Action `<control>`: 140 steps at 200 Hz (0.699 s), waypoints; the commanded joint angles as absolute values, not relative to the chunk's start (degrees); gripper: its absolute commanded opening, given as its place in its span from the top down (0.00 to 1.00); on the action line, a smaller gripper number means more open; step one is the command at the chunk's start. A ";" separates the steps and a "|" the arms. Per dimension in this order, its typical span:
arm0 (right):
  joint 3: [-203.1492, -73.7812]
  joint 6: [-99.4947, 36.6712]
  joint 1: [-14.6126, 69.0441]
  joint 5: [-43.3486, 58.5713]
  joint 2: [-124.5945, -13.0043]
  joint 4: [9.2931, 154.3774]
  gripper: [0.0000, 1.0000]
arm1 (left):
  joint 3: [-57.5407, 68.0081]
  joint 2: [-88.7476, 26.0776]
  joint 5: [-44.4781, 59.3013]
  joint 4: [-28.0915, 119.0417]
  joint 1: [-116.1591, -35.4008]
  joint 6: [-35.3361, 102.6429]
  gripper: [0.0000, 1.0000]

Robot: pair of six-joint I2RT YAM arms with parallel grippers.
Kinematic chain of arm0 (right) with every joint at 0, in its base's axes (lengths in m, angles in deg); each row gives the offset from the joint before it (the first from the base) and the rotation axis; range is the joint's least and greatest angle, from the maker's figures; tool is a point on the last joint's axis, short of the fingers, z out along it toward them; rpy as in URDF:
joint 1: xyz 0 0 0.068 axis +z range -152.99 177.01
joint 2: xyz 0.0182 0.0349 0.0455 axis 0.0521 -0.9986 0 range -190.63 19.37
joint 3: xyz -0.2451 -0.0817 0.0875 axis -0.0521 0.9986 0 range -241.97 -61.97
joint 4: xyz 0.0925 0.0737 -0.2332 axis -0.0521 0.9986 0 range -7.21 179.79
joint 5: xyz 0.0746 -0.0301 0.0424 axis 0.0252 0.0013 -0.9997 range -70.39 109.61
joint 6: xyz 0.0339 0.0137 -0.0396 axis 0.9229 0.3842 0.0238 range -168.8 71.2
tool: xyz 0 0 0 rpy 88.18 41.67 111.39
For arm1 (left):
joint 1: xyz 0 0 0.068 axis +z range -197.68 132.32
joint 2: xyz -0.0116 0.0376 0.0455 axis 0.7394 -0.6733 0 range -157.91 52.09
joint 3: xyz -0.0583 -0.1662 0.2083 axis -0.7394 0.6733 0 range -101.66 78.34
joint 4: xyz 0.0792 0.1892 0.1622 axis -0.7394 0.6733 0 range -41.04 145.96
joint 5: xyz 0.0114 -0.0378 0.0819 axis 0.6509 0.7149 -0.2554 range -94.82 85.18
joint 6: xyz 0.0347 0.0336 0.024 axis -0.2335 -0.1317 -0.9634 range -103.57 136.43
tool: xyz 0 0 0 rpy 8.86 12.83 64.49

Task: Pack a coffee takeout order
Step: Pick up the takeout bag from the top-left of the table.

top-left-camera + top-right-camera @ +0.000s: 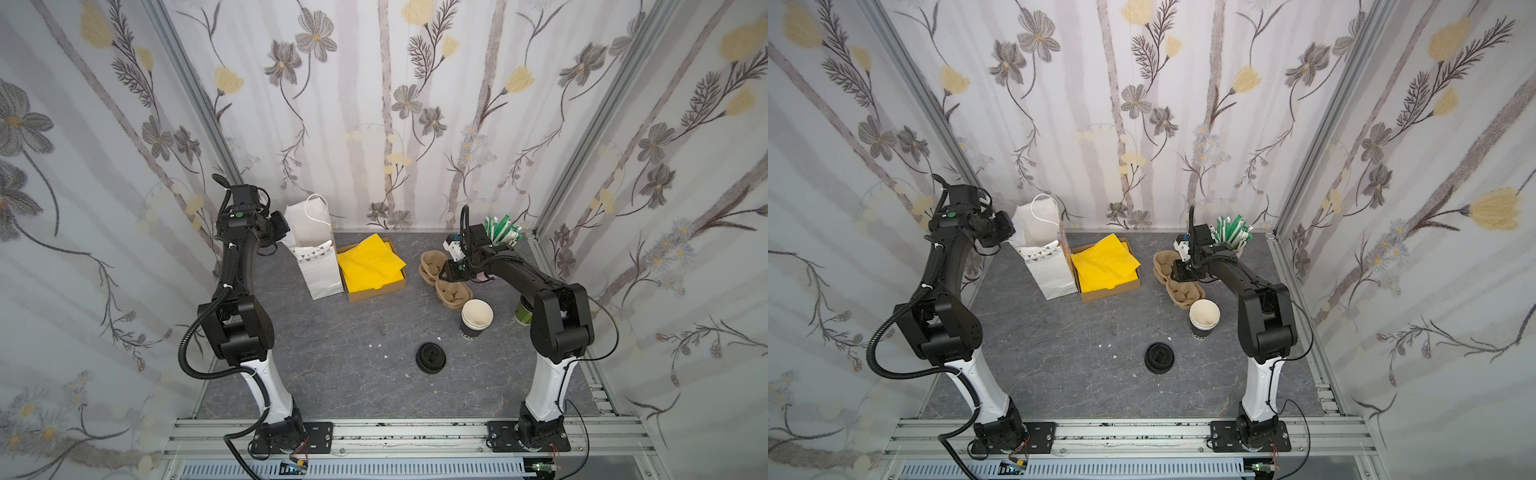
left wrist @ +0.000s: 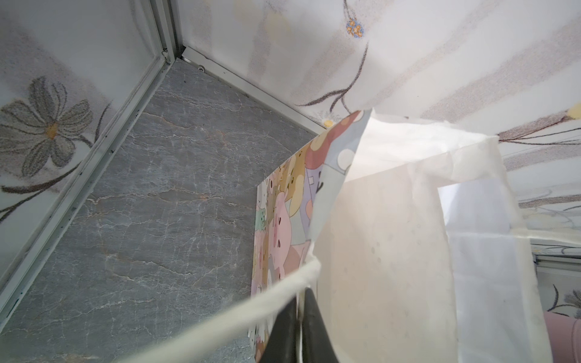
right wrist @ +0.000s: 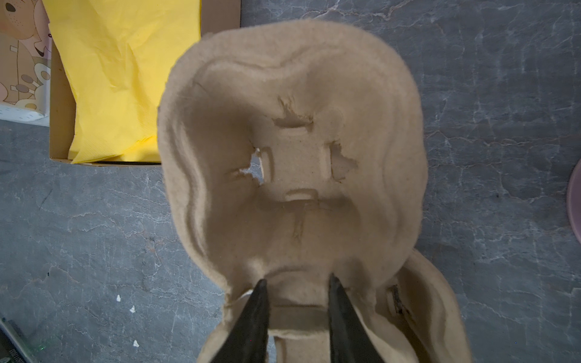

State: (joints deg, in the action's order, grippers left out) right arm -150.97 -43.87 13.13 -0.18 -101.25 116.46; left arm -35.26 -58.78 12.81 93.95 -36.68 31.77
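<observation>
Yellow napkins are seen piled loosely in a shallow cardboard box at the back of the table. The box sits just beside a white gift bag that stands upright and open. In both top views the sheets look thin, bright and creased, and the uppermost lies askew over the box's rim.

A green cup is placed at the table's right side, behind the right arm. Only a patch of its green wall is caught in a top view. Its top is covered by the arm, so the lid cannot be made out.

The grips are revealed by the wrist views alone. The left gripper is shown with its fingers pressed together on the bag's upper edge, and the handle cord is stretched across in front of them. A cartoon print on the bag's outer face is also disclosed there, whereas from above the bag is seen as white and dotted.

The right gripper is seen with its fingers narrowly parted and clamped on either side of the middle strip of a pulp cup carrier. This carrier lies partly over a second carrier.
</observation>
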 commanded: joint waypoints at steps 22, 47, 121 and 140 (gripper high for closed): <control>-152.15 -43.42 13.10 -0.64 -102.02 115.20 0.70 | -35.57 -58.62 10.54 94.75 -37.36 32.52 1.00; -152.58 -43.35 13.09 -0.34 -102.27 115.22 0.71 | -34.73 -56.26 7.92 94.75 -37.41 35.35 1.00; -153.64 -41.75 13.08 0.11 -102.53 115.23 0.70 | -25.43 -42.45 2.46 94.66 -39.21 42.04 1.00; -153.55 -41.07 13.09 0.62 -102.62 115.28 0.70 | -22.03 -37.53 1.12 94.57 -39.43 43.79 1.00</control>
